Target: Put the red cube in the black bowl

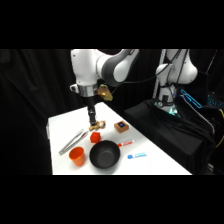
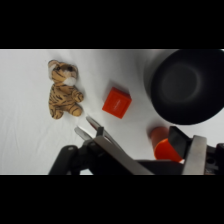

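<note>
In the side view the white arm reaches over the white table [image 1: 60,125] and its gripper [image 1: 93,123] hangs high above the table, with a small tiger toy [image 1: 98,125] on the table below. The red cube [image 1: 95,137] lies on the table just near of the toy and just beside the far rim of the black bowl [image 1: 104,154]; it is not in the bowl. An orange cup [image 1: 77,155] stands left of the bowl, metal tongs [image 1: 71,141] lie farther left, and a brown block with a dark blue top [image 1: 121,126] sits to the right, with a red pen [image 1: 125,143] and a blue pen [image 1: 136,155] near it. In the wrist view the fingers [image 2: 94,126] stand apart and empty above the table; the cube [image 2: 117,102] lies free between the tiger toy [image 2: 63,88] on the left and the bowl [image 2: 189,86] on the right, touching neither. The orange cup [image 2: 165,145] shows partly behind the right finger.
</note>
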